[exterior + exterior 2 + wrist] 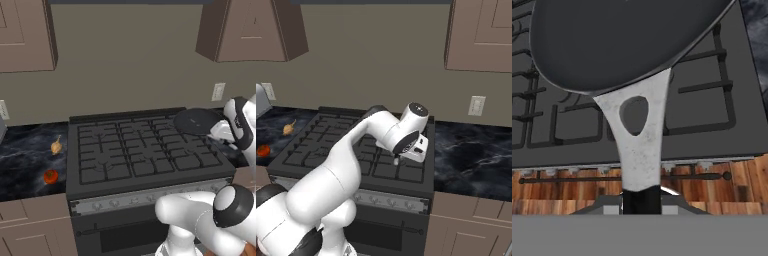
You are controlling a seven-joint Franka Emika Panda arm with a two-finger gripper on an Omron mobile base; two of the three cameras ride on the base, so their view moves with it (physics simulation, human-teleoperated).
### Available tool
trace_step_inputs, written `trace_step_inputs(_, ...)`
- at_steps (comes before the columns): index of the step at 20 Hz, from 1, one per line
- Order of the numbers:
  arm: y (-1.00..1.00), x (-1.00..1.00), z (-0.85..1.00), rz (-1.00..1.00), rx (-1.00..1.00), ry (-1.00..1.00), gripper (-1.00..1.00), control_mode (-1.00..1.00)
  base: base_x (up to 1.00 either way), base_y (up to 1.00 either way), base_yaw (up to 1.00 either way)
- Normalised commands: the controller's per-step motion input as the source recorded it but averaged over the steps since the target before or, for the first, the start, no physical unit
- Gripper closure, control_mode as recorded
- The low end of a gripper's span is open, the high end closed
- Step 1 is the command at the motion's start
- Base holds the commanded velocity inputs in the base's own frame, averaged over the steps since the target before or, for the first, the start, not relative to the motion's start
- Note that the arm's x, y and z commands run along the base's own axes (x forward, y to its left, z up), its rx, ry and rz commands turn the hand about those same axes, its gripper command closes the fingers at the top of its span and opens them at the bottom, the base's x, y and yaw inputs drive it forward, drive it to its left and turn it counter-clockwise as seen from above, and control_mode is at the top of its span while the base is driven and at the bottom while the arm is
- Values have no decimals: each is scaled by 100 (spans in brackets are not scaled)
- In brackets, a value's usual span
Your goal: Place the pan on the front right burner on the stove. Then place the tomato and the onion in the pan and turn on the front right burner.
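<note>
Step in hand: the first one, pan to burner. My pincer (641, 202) is clenched on the dark end of the handle of the pan (197, 120), and the pan is lifted clear of the grates, carried over the right side of the stove (145, 150). From the left base view it hangs above the rear right section, near the stove's back right corner; from the hand view its underside covers the grates beyond the pale handle plate, and the knob strip lies below. The front right burner (192, 159) is bare — nothing rests on it yet. The tomato (50, 176) and the onion (56, 146) both lie on the table left of the stove, the onion toward the back, the tomato nearer the front edge, apart from each other. Next move, as I judge it: draw the pan toward the stove's front edge until it centres over the front right section, lower it level onto the prongs, then release — handle kept off the neighbouring grates if possible. Vegetables and knob come afterwards.
</note>
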Motion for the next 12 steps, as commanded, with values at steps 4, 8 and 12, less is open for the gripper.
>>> trace_step_inputs(4, 0, 18, -19, -1, 0, 0, 100, -100, 0, 0, 0)
trace_step_inputs(8, 0, 21, -26, -1, 0, 1, 100, -100, 0, 0, 0)
trace_step_inputs(12, 0, 22, -24, -2, 0, 1, 100, -100, 0, 0, 0)
